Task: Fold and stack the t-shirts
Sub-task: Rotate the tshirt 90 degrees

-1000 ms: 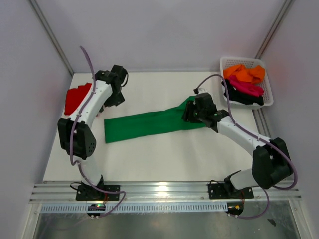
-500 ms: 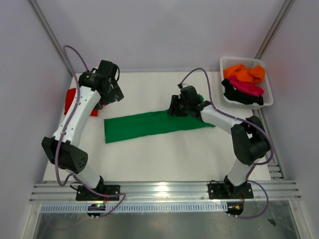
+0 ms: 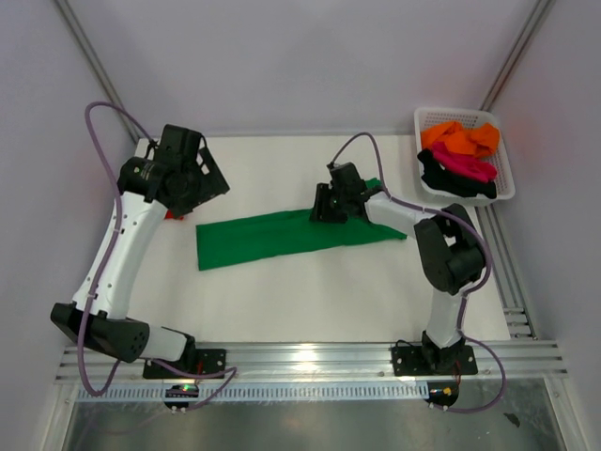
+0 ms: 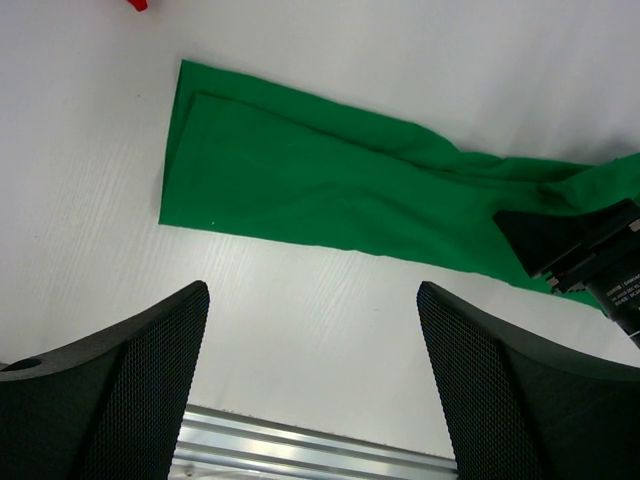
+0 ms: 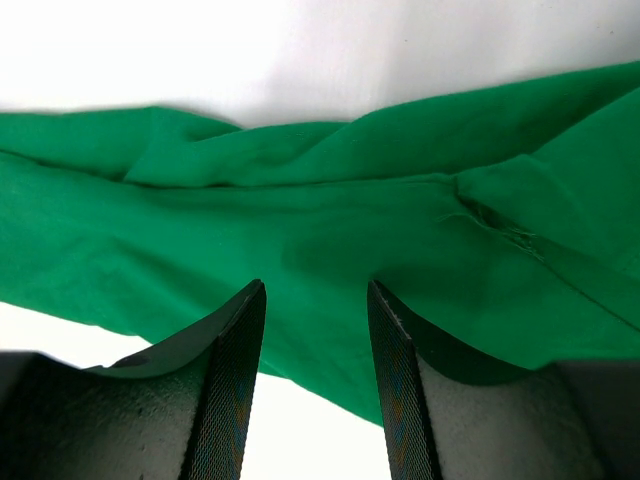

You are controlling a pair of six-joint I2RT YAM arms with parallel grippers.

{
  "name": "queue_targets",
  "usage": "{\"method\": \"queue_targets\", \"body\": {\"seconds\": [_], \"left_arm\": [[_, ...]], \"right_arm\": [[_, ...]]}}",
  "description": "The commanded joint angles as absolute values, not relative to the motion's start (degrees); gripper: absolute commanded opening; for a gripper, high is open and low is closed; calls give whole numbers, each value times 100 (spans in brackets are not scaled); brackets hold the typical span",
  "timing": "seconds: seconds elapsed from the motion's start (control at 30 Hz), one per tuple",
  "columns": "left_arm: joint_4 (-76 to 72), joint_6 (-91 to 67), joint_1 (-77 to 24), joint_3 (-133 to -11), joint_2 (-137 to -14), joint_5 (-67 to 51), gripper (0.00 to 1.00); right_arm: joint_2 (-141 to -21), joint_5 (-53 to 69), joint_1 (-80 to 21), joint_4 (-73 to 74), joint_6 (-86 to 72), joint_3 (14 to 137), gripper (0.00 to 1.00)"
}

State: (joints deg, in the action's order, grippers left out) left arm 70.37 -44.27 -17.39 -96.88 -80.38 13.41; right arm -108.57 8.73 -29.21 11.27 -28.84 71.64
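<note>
A bright green t-shirt (image 3: 272,240) lies folded into a long strip across the middle of the table, its right end bunched; it also fills the left wrist view (image 4: 300,180) and the right wrist view (image 5: 320,210). My right gripper (image 3: 319,209) (image 5: 315,290) hovers part open just over the strip, a little right of its middle, with nothing between its fingers. My left gripper (image 3: 212,184) (image 4: 312,300) is wide open and empty, raised above the table left of the strip. Only a sliver of the red t-shirt (image 3: 170,215) (image 4: 137,4) shows beside the left arm.
A white mesh basket (image 3: 503,150) at the back right holds an orange shirt (image 3: 460,139), a magenta one (image 3: 465,167) and a black one (image 3: 441,178). The right arm's wrist (image 4: 590,260) sits over the strip's right end. A metal rail (image 3: 300,362) runs along the near edge.
The left arm has swung up and toward the front left, covering most of the red shirt. The right gripper has slid left along the green strip. The left stays open, the right part open.
</note>
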Motion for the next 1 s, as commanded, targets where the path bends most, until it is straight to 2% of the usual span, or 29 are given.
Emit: {"method": "queue_targets", "body": {"seconds": [0.0,0.63,0.97], "left_arm": [[6952,-4350,-1749,-9580,-7901,1248,88],[7409,-4280,-1749,-9914,-7673,1169,88],[7567,-4149,-1749,-10107,-7786,1257,88]], "right_arm": [[-10968,967,-3023,1397,-2997,7514,50],[-11725,1081,-3225,2056,-3225,7752,50],[-11022,1327,-3489,2390,-2962,6681,50]]}}
